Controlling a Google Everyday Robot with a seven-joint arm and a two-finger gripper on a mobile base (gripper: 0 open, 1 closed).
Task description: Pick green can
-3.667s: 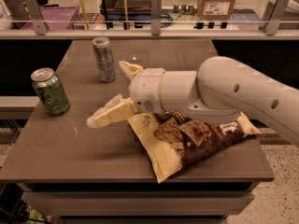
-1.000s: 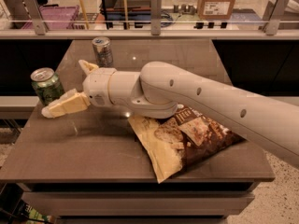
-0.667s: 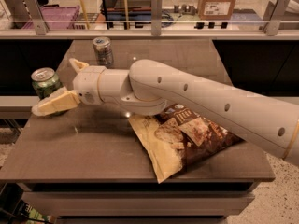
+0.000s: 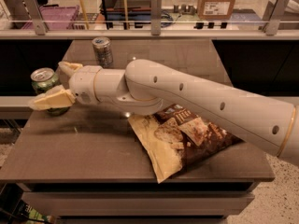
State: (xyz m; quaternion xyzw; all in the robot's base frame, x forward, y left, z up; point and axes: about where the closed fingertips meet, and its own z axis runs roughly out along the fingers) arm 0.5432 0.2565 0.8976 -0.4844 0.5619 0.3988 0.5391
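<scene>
- Table: dark top, seen from the front and above. Clock directions are taken from the table's centre, with 12 o'clock at the far edge.
- Green can: upright at about 10 o'clock, close to the left edge. The silver top and pull tab face up. The lower body is partly hidden behind the near finger.
- Gripper: at about 10 o'clock, at the can. The jaws stand apart.
- Fingers: the near finger crosses in front of the can's lower half, and the far finger lies just past the can at its 2 o'clock side. The can sits in the gap between them. Cannot tell whether either finger touches it.
- Arm: white, enters from 4 o'clock and reaches across the table to the left.
- Silver can: slimmer, upright at about 11 o'clock, well apart from the green can.
- Chip bag: brown and cream, lies flat at about 5 o'clock, partly under the arm.
- Cardboard box: beyond the table, at about 1 o'clock.
</scene>
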